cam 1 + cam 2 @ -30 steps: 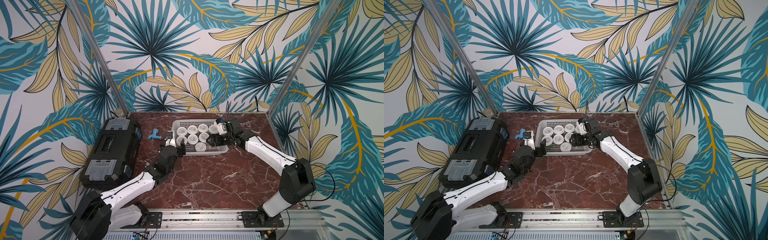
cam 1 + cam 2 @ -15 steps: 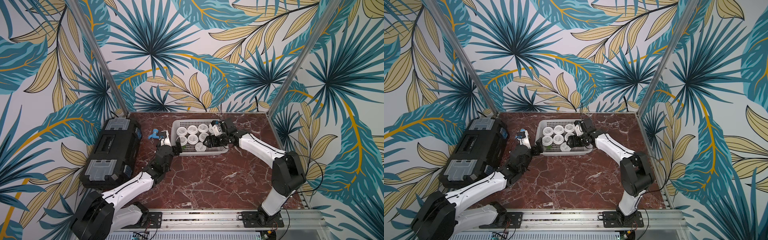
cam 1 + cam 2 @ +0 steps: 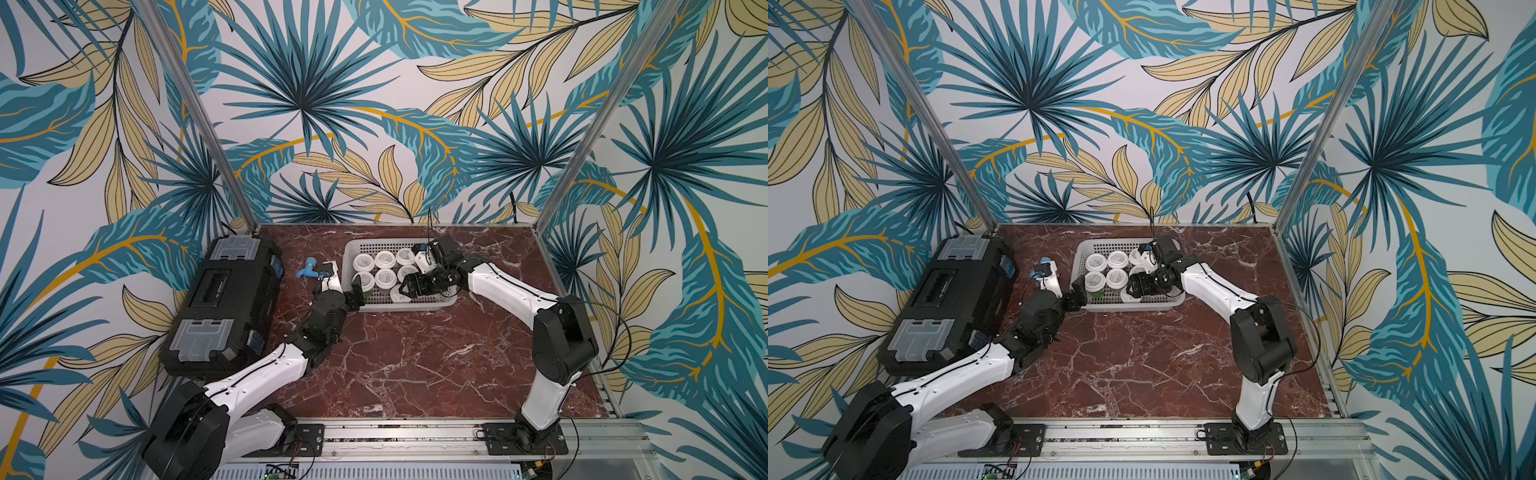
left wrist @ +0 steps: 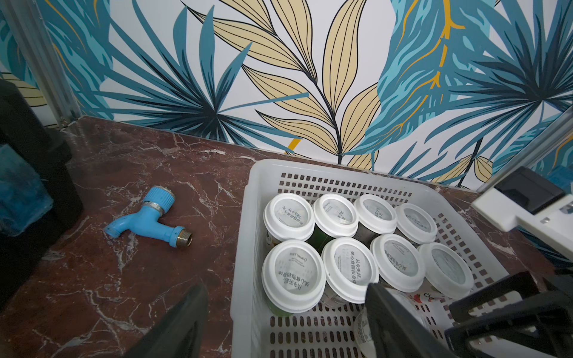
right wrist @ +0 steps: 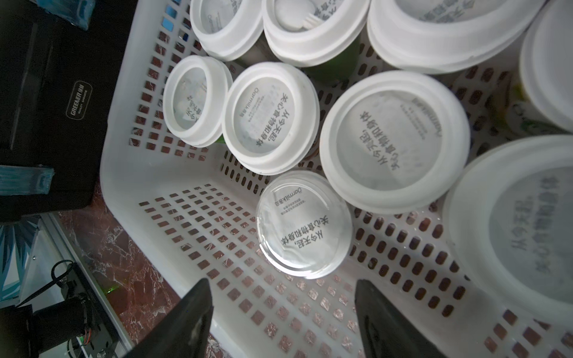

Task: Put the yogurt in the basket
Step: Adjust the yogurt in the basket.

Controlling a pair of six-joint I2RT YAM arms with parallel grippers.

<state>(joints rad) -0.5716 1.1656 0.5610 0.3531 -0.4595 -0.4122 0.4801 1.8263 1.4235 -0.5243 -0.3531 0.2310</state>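
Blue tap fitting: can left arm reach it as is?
Likely yes: the blue tap fitting lies on the table beside the basket, near the open left gripper; nothing lies between.

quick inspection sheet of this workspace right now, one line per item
surface: red-brown marble tabletop, no spills seen
job's things: nine yogurt cups, all inside the basket; eight in two rows, one nearer the front
clutter: blue tap fitting and black toolbox, on the tabletop left of the basket
claws: left claw open, straddling the basket's left wall; right claw open, empty, above the basket floor
cables: black cable loops beside the right arm
surroundings: leaf-print walls, metal posts
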